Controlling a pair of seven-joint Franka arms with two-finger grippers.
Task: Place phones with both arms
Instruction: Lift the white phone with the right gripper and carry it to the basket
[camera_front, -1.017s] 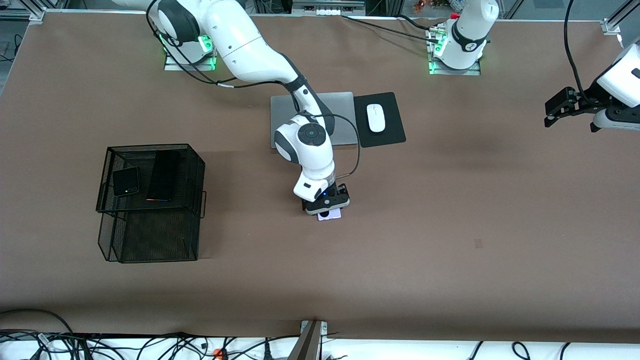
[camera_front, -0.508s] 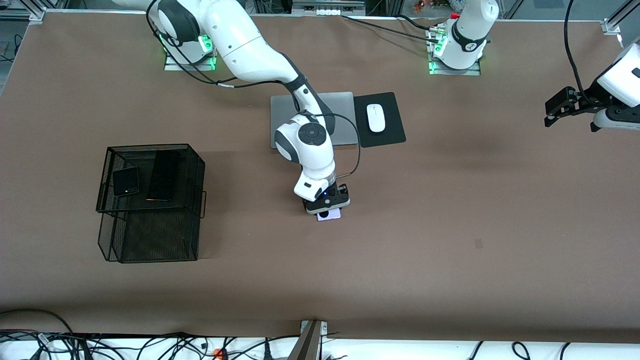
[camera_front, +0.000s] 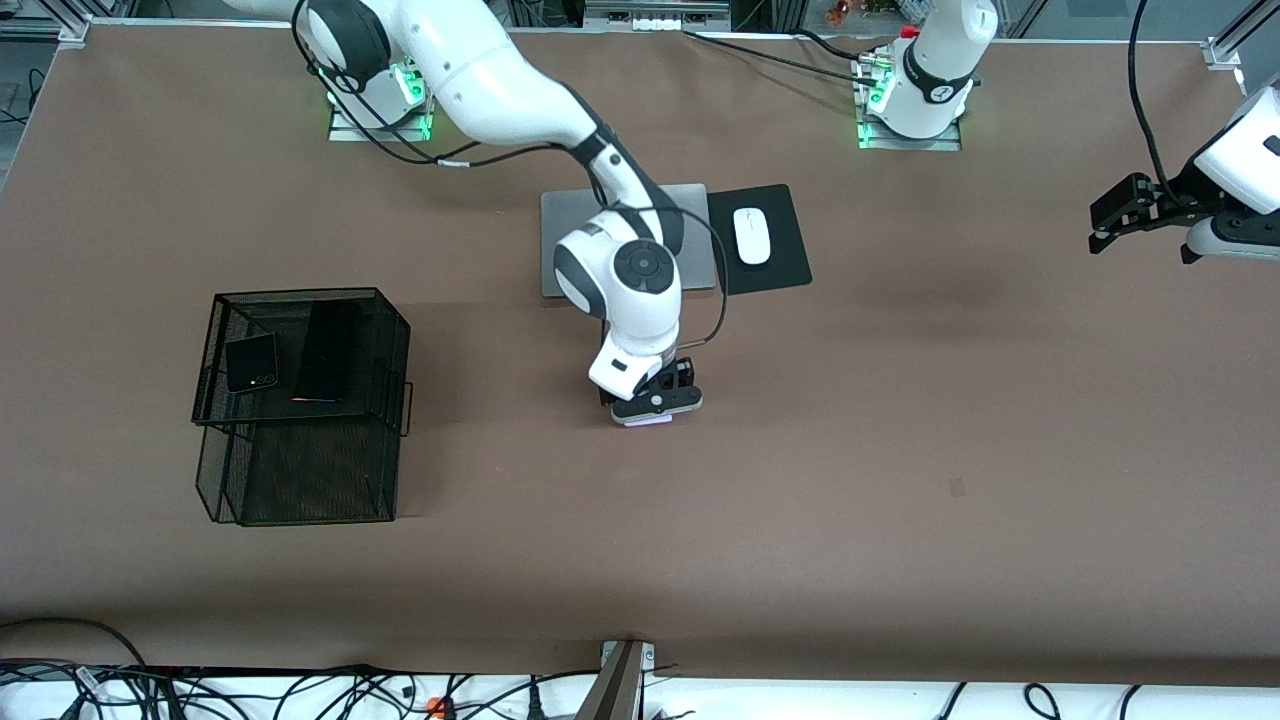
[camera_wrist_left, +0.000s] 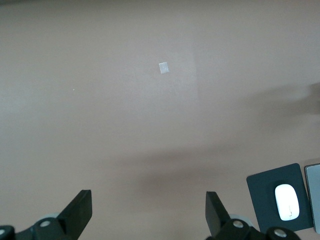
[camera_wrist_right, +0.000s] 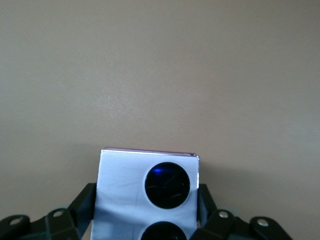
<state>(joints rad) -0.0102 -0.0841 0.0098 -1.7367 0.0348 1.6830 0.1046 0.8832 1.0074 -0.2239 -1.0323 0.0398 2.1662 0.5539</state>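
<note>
The right arm reached from its base down toward the middle of the table, its wrist pointing downward, and the right gripper (camera_front: 652, 410) had its fingers (camera_wrist_right: 206, 200) closed on the lavender-white phone (camera_wrist_right: 145, 192). The left arm waited at its own end of the table, its left gripper (camera_front: 1108, 228) held in the air with fingers (camera_wrist_left: 80, 212) spread apart.

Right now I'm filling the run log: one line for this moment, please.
right gripper: shut on lavender phone | left gripper: open, waiting over bare table | black flip phone, slab phone: on mesh rack
</note>
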